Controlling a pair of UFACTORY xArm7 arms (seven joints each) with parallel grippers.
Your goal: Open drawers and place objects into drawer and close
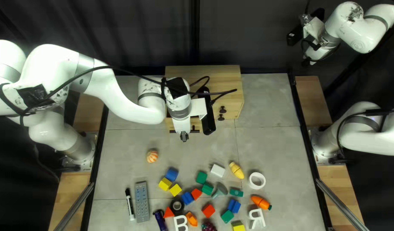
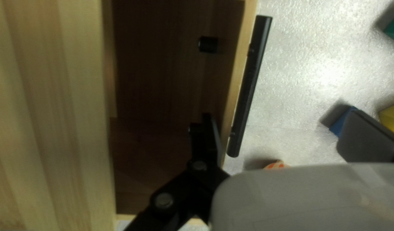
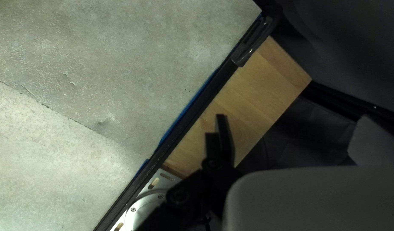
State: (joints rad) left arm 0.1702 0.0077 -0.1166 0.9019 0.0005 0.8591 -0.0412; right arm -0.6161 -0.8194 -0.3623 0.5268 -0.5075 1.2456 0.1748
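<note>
— Grey tiled table [image 1: 267, 106], dark curtain [image 1: 120, 32] behind, seen from up top. Where's the chest?
— Wooden chest [image 1: 216, 75] sits mid far edge, left gripper [image 1: 183, 136] hanging at its near face. Toys [image 1: 213, 192] crowd the near edge, with open slab far right.
— Left wrist cam?
— Drawer [image 2: 158, 80] is pulled out and dark inside. One finger [image 2: 206, 134] is just beside the front wall, bar handle [image 2: 248, 86] outside it. Jaws wide, holding nothing.
— Right wrist?
— Right gripper [image 3: 229, 128] is spread and empty-handed over the wooden strip [image 3: 248, 96] at the table's right edge.

left tool [image 1: 184, 137] hangs by the open drawer [image 1: 195, 124].
</note>
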